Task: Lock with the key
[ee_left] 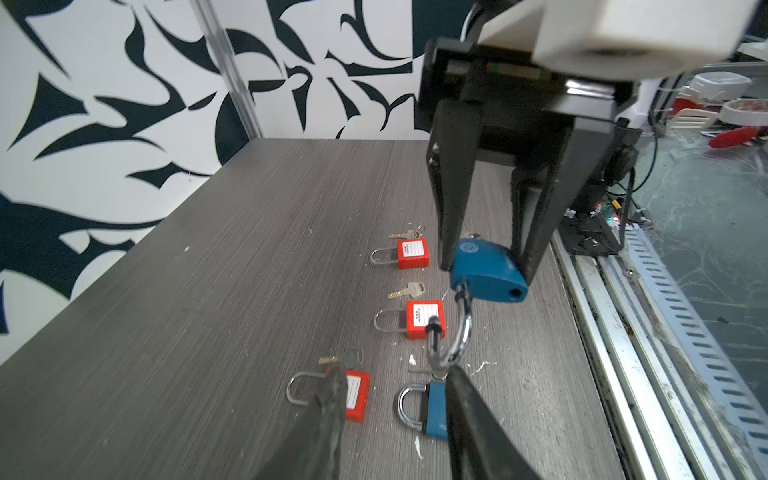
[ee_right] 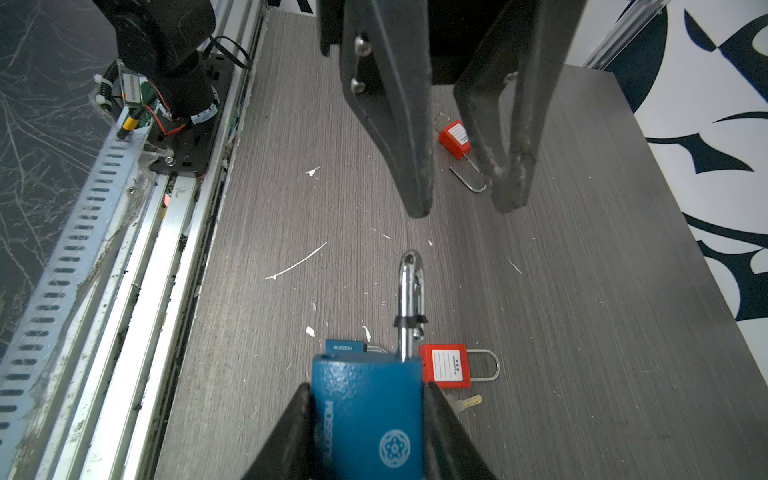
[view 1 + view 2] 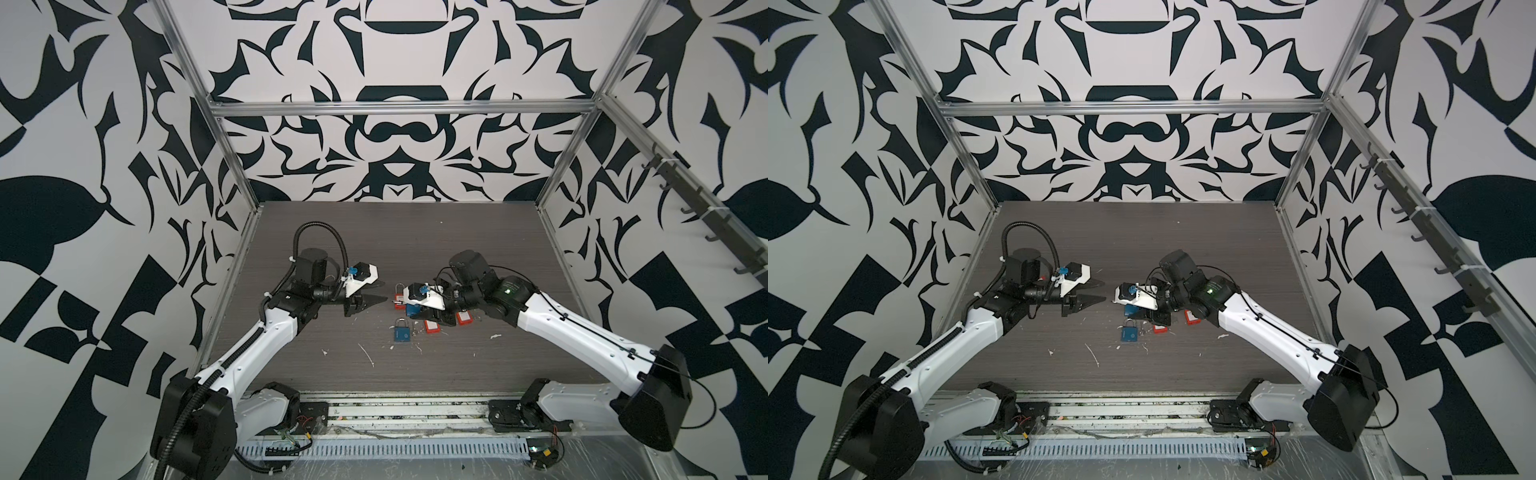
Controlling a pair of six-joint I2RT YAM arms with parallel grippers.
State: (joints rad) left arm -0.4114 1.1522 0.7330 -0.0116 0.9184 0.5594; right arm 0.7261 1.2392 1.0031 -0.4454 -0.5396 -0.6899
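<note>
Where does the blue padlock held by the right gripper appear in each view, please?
Both top views: the held blue padlock sits mid-table, partly hidden.
Left wrist view: padlock clamped in the right gripper, shackle open.
Right wrist view: padlock between that gripper's fingers.
Shared landmark: the second blue padlock lying on the table.

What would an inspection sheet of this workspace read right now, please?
Surface: grey wood-grain table, flecked with white scuffs.
Job's things: blue padlock, shackle open; keys lie beside the red padlocks.
Clutter: second blue padlock and three red padlocks lie flat.
Grippers: right gripper shut on the blue padlock's body; left gripper open, empty.
Cables: black conduit loops over the left arm; thin cable along the right arm.
Surroundings: patterned walls, aluminium frame, hook rail.
</note>
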